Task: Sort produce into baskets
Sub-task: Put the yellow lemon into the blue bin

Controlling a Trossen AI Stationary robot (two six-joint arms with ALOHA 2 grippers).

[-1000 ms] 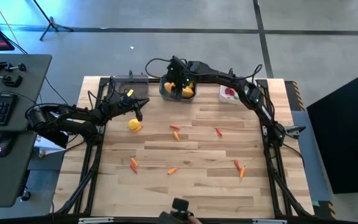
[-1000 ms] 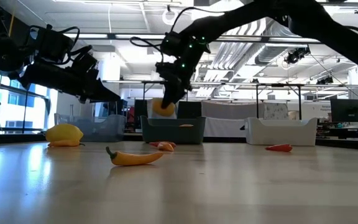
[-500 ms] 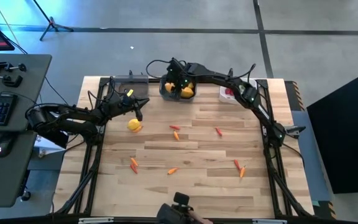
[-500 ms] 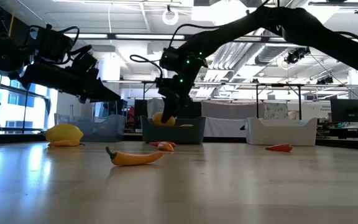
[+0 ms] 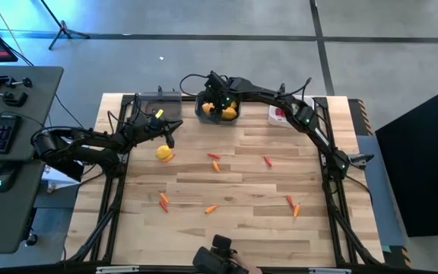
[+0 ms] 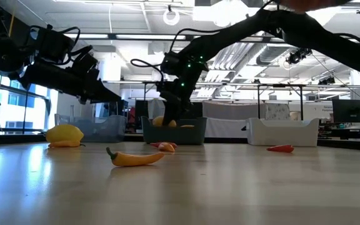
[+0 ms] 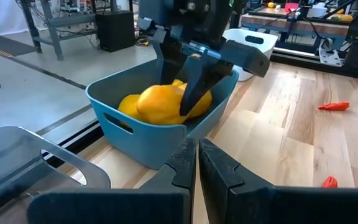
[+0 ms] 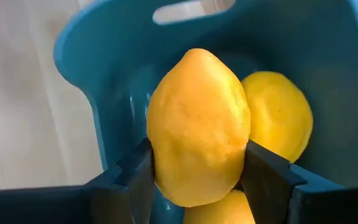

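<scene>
Lemon [image 8: 197, 127] sits between right gripper [image 8: 197, 174] jaws, low inside teal basket [image 7: 166, 127] on other lemons. Left gripper [image 7: 196, 163], jaws together, hovers nearby. Remaining: one lemon [image 5: 163, 153] and scattered chili peppers on table [image 5: 242, 228].

Wooden table [image 5: 234, 228] with bins, scattered chili peppers, lemon [image 5: 164, 154].
</scene>
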